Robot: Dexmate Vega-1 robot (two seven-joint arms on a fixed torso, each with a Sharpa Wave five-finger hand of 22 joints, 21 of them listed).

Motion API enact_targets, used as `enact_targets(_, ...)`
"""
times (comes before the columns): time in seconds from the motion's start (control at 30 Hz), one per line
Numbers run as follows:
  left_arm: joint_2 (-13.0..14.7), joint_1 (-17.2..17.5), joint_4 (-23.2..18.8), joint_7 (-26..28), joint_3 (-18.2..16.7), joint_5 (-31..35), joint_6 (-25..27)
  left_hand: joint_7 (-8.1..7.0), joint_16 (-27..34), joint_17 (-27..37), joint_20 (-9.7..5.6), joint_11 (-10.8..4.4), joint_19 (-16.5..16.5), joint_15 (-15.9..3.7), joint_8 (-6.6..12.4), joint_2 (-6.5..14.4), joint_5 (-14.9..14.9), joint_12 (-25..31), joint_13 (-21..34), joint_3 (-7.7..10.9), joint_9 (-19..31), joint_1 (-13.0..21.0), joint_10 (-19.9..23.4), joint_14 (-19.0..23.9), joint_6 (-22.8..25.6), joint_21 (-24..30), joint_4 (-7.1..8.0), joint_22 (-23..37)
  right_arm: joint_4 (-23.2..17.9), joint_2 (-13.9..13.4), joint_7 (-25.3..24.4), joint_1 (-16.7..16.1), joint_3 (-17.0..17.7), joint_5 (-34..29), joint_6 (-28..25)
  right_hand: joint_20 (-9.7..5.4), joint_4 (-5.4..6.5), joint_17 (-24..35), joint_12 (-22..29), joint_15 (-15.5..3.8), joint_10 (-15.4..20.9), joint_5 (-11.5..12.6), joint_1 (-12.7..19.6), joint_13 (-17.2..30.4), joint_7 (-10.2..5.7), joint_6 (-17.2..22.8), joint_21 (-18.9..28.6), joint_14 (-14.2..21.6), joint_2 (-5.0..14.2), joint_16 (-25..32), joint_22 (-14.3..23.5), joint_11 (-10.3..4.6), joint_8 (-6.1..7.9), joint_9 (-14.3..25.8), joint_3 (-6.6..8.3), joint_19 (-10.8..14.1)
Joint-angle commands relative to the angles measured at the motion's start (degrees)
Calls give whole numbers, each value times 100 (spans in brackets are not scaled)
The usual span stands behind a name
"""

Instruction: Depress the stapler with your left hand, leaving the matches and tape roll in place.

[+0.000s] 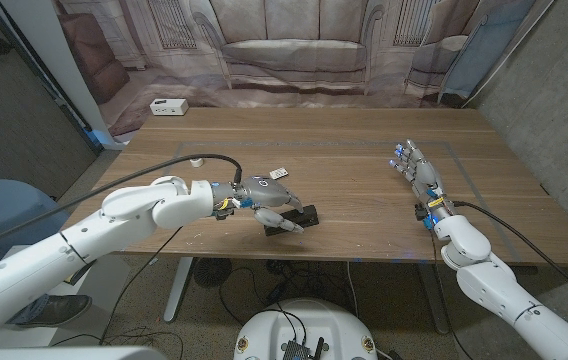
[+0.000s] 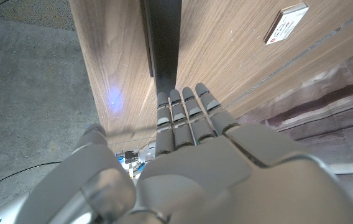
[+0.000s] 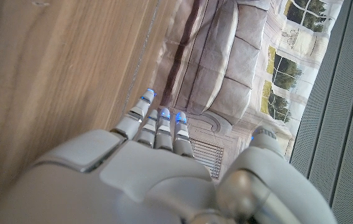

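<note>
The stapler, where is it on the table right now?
In the head view the black stapler lies near the table's front edge, left of centre, right under the left hand, with the matchbox just behind it.

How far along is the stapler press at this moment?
Reaching looks done: the left hand is over the long black stapler, its fingers laid along its top. Whether the stapler is already pressed down cannot be told. The small white matchbox with red print lies apart on the wooden table. The right hand holds nothing, fingers extended. Left: finishing the press and lifting off.
</note>
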Motion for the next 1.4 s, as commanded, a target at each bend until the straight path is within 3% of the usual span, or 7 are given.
enact_targets(0.03, -48, -34, -18, 26, 105, 179, 34, -48, -27, 24, -4, -46, -30, -14, -24, 8, -7, -22, 20, -18, 26, -94, -19, -72, -37, -21, 66, 14, 1, 8, -12, -104, 51, 24, 89, -13, -44, 12, -14, -22, 33, 21, 0, 28, -13, 51, -8, 17, 76, 3, 20, 18, -13, 16, 8, 35)
enact_targets(0.97, -162, -215, 220, -205, 280, -45, 75, -48, 27, 22, -32, -52, 21, -21, 9, 19, 18, -13, 20, -82, 25, -304, 103, 42, 90, -14, 186, 13, -117, 10, -122, -266, 149, 8, 129, -15, -51, 13, -15, -15, 41, 20, -8, 29, -11, 58, -17, 21, 80, 1, 20, 6, -13, 16, -4, 36)
enact_targets(1.4, -216, -404, 286, -312, 390, 136, 71, -41, 41, 9, -22, -54, 89, -58, 33, 181, 30, -4, 18, 30, 23, -266, 211, 147, 214, -4, 195, 9, -153, 112, -373, -369, 279, -81, 273, -8, -58, 13, 16, -20, 135, 19, -14, 29, -14, 141, -1, 97, 79, 25, 21, 23, 14, 16, -16, 99)
